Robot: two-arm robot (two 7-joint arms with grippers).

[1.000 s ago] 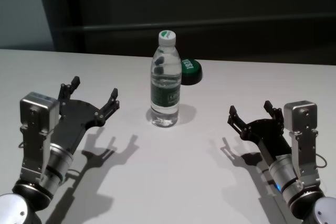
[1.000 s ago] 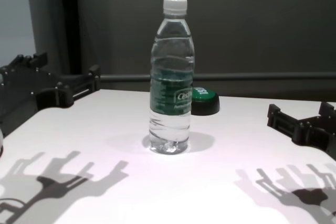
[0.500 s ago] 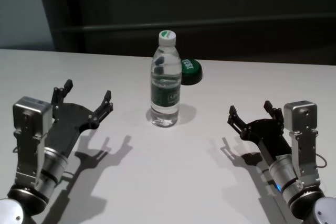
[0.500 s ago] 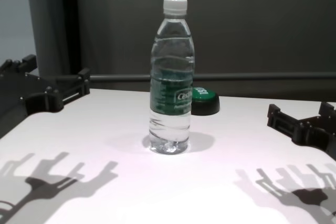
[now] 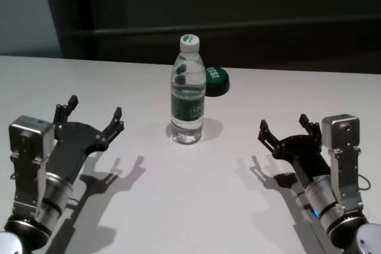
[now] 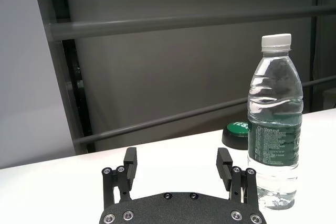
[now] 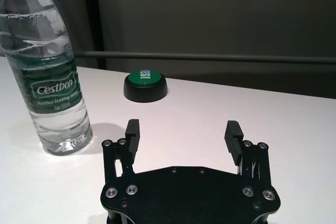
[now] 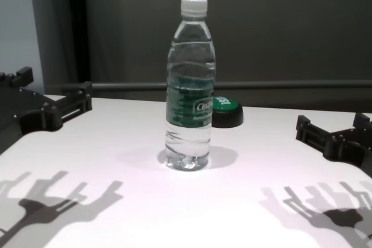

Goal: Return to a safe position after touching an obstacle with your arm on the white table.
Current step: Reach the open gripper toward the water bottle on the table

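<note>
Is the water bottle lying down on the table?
No, the water bottle stands upright on the white table, cap on top.

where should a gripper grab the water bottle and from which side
Grip the water bottle at its labelled mid-body, coming in level from the left with the open left gripper. It stands upright, its round body looks narrower than the open fingers, and the green button crowds its back right.

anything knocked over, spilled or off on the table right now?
Nothing stands out. The water bottle stands upright on the white table, cap on, no spill around it. The green button sits flat behind it. The left gripper and right gripper are both open, clear of the bottle.
</note>
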